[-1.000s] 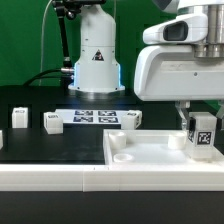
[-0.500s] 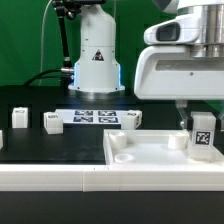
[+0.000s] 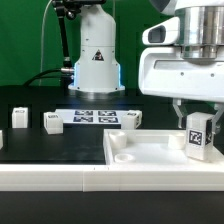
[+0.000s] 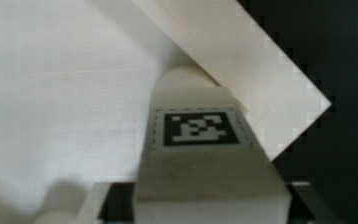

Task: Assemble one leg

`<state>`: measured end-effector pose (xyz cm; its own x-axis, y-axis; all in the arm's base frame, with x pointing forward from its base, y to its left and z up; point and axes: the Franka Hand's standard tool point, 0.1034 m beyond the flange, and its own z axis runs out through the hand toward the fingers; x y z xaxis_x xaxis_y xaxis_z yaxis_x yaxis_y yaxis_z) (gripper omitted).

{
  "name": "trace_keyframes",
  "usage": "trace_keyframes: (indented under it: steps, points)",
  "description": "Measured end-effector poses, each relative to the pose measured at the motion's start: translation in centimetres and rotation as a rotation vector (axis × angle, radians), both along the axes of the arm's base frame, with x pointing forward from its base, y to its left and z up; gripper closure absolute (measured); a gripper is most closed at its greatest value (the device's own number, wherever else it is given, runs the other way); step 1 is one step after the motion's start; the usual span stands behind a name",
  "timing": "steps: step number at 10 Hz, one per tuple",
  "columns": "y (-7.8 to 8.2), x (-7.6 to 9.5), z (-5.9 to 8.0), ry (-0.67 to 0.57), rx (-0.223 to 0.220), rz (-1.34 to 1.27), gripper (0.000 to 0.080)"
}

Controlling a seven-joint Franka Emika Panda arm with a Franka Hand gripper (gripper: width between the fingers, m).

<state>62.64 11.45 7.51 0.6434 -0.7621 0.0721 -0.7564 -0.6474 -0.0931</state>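
My gripper [image 3: 197, 118] is shut on a white leg [image 3: 197, 134] with a black-and-white tag on its face. I hold it upright over the right part of the large white square tray-like piece [image 3: 140, 148], close to its right edge. In the wrist view the leg [image 4: 202, 150] runs out from between my fingers, tag facing the camera, with the tray's edge [image 4: 247, 60] beyond it. Other legs stand on the black table: one at the far left [image 3: 20, 117], one left of centre [image 3: 52, 122], one behind the tray [image 3: 131, 119].
The marker board [image 3: 93, 116] lies flat on the table in front of the white robot base [image 3: 95, 55]. A white ledge [image 3: 60, 178] runs along the near edge of the table.
My gripper and the leg have turned, staying in nearly the same place over the tray. The loose legs have not moved.
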Motion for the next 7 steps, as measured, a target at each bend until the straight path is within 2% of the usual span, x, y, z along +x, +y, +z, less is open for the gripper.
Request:
trace_keyframes:
  steps: [5, 7]
  points:
    - [0.06, -0.37, -0.08, 0.02, 0.063, -0.447, 0.0508]
    - [0.04, -0.39, -0.1, 0.024, 0.075, -0.501, 0.0508]
